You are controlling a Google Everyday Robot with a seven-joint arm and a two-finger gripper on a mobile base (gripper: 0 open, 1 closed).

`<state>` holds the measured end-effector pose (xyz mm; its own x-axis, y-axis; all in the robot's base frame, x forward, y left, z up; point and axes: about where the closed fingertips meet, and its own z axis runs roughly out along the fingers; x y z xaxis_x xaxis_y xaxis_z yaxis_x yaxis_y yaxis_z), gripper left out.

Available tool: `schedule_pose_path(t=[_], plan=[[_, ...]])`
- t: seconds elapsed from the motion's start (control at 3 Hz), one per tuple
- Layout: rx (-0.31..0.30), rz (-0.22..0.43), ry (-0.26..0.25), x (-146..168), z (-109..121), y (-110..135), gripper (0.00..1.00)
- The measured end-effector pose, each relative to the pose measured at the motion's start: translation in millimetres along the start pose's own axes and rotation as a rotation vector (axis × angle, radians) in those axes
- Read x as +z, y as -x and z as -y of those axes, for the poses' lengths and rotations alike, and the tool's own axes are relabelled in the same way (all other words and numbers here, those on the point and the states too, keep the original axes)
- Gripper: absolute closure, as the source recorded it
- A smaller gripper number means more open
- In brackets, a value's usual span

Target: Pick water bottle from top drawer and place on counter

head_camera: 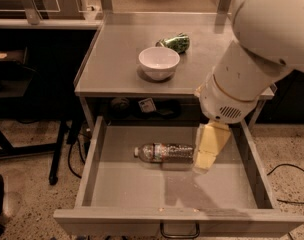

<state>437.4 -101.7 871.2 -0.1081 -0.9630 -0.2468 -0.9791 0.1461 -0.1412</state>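
The water bottle (pixel 164 152) lies on its side in the open top drawer (pixel 127 189), cap to the left. My gripper (pixel 204 159) hangs from the big white arm down into the drawer. It sits right at the bottle's right end, touching or just beside it. The counter (pixel 117 64) is above and behind the drawer.
A white bowl (pixel 159 62) and a green crumpled bag (pixel 176 42) sit on the counter. The drawer's dark handle (pixel 179 231) is at the front panel. A black cable (pixel 289 184) lies on the floor at the right. A dark table stands at the left.
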Motion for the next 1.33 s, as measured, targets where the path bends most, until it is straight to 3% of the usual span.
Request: schedule_pose_path(t=[0.33, 1.0, 1.33], plan=[[0.002, -0.029, 0.019, 46.4, -7.2, -0.2, 0.00], [0.064, -0.099, 0.049, 126.0, 3.7, -26.3, 0.00], [0.052, -0.109, 0.045, 130.3, -0.7, -24.2, 0.00]])
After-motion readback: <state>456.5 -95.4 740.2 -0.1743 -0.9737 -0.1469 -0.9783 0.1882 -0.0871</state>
